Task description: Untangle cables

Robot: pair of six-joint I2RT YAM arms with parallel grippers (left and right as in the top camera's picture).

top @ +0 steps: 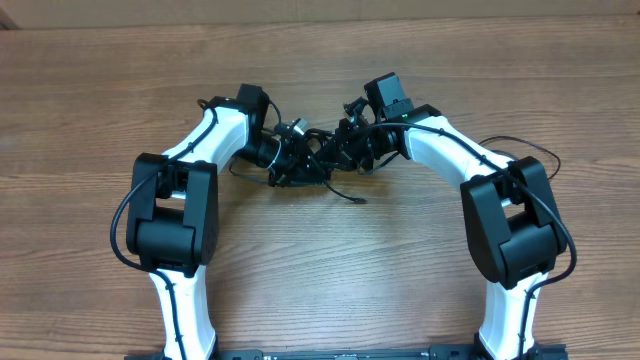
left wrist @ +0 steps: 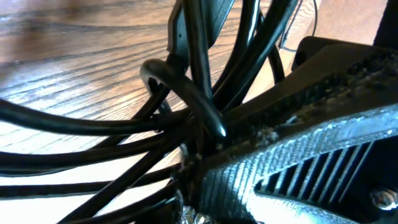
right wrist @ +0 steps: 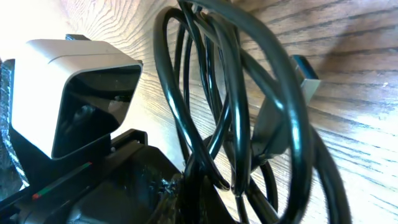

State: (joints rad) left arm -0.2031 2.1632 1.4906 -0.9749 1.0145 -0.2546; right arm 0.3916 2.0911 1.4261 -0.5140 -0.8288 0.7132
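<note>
The cables (top: 318, 165) are a tangle of thin black cords in the middle of the wooden table (top: 420, 280), stretched between both grippers. One loose end with a small plug (top: 360, 200) trails toward the front. My left gripper (top: 292, 160) grips the bundle's left side. In the left wrist view, several cords (left wrist: 93, 127) converge and are pinched at its jaws (left wrist: 199, 155). My right gripper (top: 345, 150) holds the bundle's right side. In the right wrist view, loops of cable (right wrist: 230, 93) rise from its shut jaws (right wrist: 205, 186), and a grey plug (right wrist: 305, 74) lies behind them.
The two arms nearly touch at the grippers. The left arm's wrist camera housing (right wrist: 68, 93) fills the left of the right wrist view. Each arm's own thicker black wire (top: 545, 160) loops beside it. Bare wood lies around the bundle.
</note>
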